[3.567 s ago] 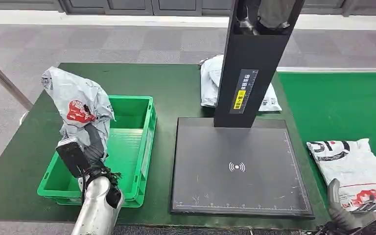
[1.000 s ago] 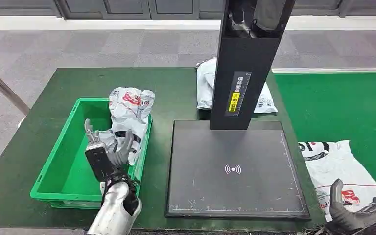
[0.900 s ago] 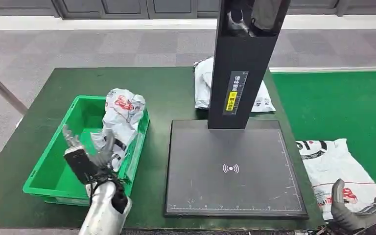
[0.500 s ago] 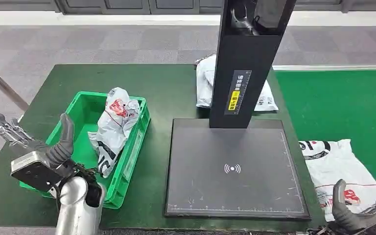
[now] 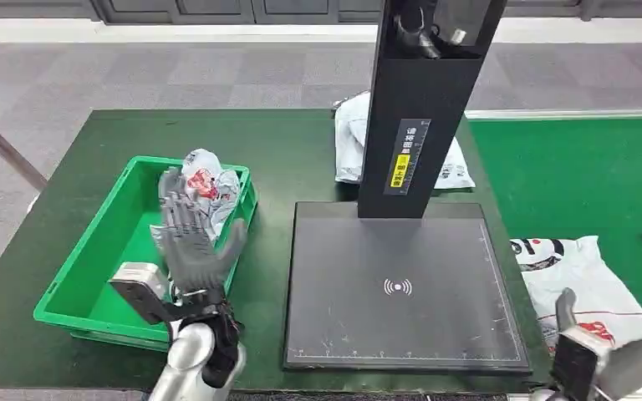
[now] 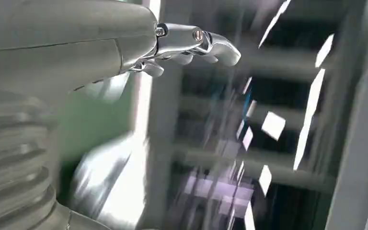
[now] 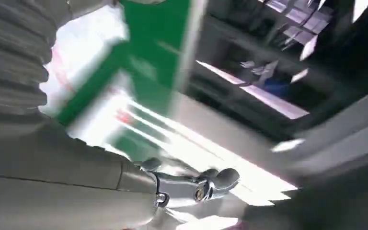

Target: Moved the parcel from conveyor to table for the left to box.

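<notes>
With the left hand raised empty, fingers apart, above the green bin (one parcel inside), the right hand, also spread, needed a low, flat reach onto the next parcel near the bench's right edge.

a parcel-sorting workspace: green conveyor belt, scanner stand, mailer bags.

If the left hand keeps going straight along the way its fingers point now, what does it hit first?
That is unclear: the left hand is open, fingers aimed up, raised above the crumpled parcel and the green bin. It may pass above them, but what it would hit first can't be told.
</notes>
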